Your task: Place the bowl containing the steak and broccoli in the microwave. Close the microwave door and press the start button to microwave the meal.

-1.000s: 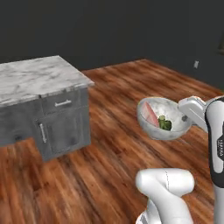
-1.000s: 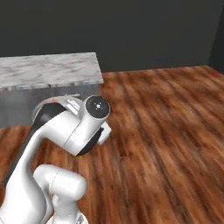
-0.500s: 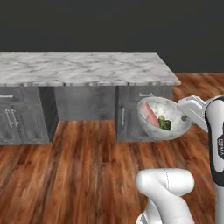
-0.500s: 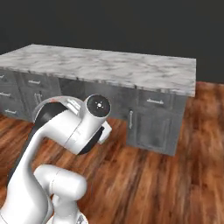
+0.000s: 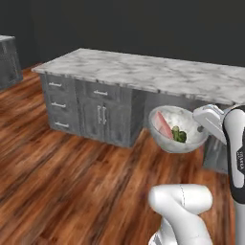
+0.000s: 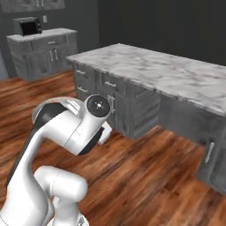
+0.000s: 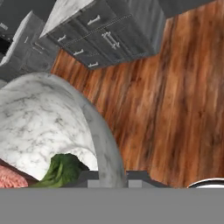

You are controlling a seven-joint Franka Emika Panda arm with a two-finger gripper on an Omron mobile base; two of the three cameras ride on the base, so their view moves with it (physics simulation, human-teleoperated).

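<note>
Ahead I see a marble-topped island tabletop [image 5: 158, 72] on grey drawers [image 5: 60, 103] and cabinet doors [image 5: 103, 115]. Wood plank floor [image 5: 67, 177] below. Far counter [image 6: 42, 35] carries a small dark appliance [image 6: 27, 26].

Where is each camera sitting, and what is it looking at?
Left base view: behind the arm to its left, facing the marble-topped island; the arm rises at lower right, carrying the bowl with steak and broccoli.
Right base view: behind the arm to its right, facing the island; the arm rises at lower left.
Hand view: on the hand, looking down past the bowl's rim at the wood floor.
All three share the island's grey drawers.
</note>
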